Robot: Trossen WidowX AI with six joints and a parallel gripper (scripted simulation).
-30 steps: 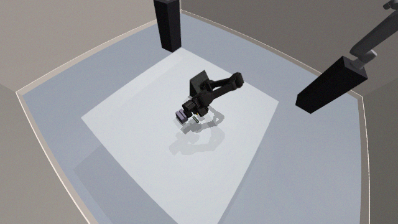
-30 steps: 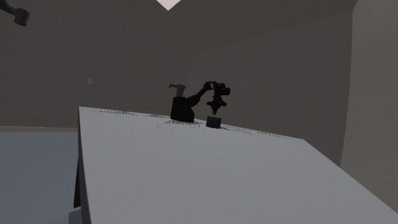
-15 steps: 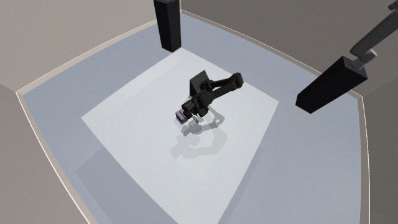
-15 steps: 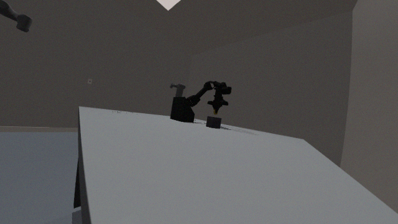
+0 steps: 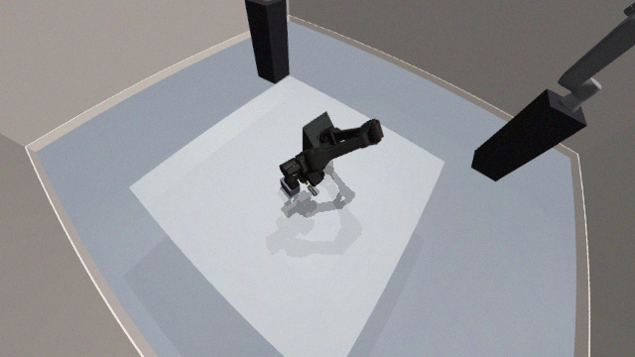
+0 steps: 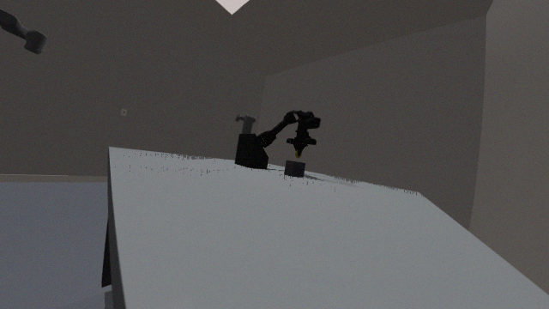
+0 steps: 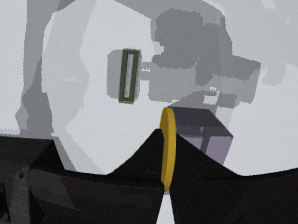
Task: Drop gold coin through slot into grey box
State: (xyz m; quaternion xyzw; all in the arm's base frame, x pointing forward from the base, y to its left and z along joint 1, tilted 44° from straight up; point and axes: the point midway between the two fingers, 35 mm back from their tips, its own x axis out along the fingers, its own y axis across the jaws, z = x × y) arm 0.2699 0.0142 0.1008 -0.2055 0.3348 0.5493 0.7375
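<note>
Pale grey table (image 5: 238, 258) carrying grey box (image 6: 294, 168) and dark-green holder (image 7: 128, 76).

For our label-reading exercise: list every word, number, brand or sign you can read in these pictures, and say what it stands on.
None: no readable text in any view.
The coin shows only its plain gold edge.
The grey box, green holder and gripper bear no marks.
</note>
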